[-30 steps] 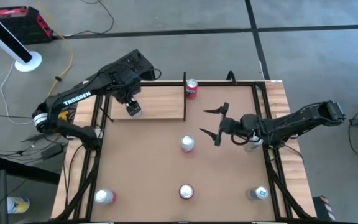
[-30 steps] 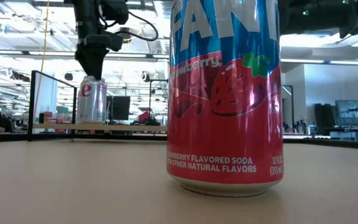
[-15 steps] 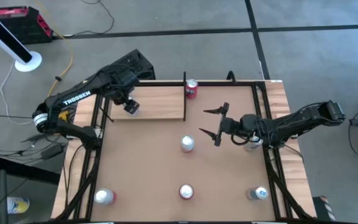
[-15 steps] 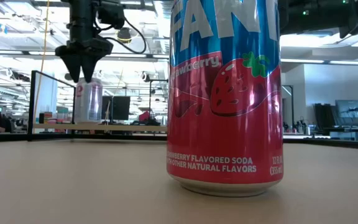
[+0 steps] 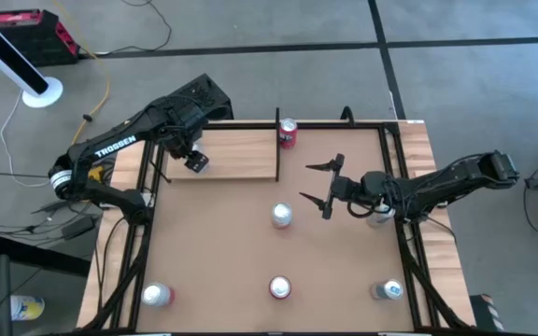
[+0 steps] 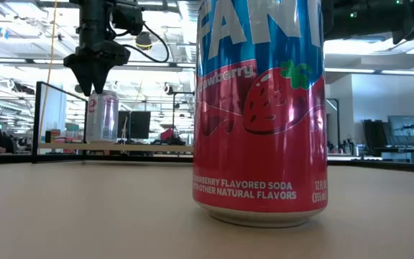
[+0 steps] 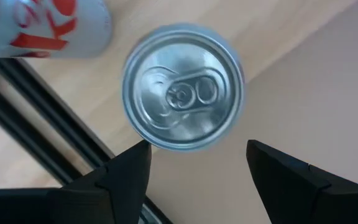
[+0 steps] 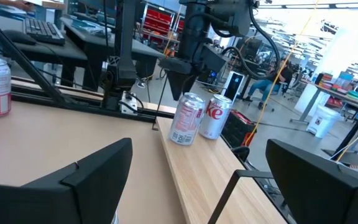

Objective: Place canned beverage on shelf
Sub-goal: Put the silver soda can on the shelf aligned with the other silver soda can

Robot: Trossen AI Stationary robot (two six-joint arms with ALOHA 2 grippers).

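Observation:
A silver can stands upright on its base on the pale wood shelf; its top shows in the left wrist view. My left gripper hangs open just above it, touching nothing. A second silver can with red lettering stands beside it on the shelf. My right gripper is open and empty over the brown tabletop, right of a silver can.
A red can stands at the shelf's right end by the thin black upright. Three more cans stand near the table's front edge; the middle one fills the low view. A black frame rims the table.
My left gripper has narrowed slightly and shifted a little sideways and down above the silver can. The can stays standing upright on the shelf.

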